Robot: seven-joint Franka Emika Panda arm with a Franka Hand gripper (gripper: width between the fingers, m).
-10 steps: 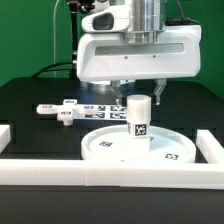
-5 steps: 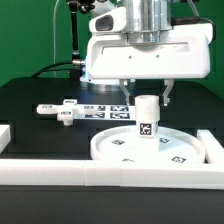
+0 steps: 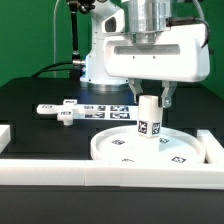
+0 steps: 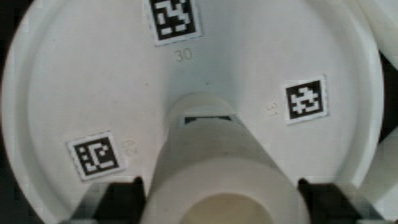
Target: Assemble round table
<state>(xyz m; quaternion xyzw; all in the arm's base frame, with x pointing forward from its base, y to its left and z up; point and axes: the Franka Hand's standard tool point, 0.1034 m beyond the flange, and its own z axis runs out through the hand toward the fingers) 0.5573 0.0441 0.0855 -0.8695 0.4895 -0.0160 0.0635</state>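
Your fingers squeeze the short cylinder. It and the big round disc have slid to the exterior view's right together, so they seem joined.

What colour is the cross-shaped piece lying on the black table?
The cross-shaped piece is white, with small black-and-white square tags on it. The exterior view shows it best.

1. A black table is shown, edged by white border bars.
2. Laid directly on it are a rimmed round disc, a flat cross-shaped piece and the marker board.
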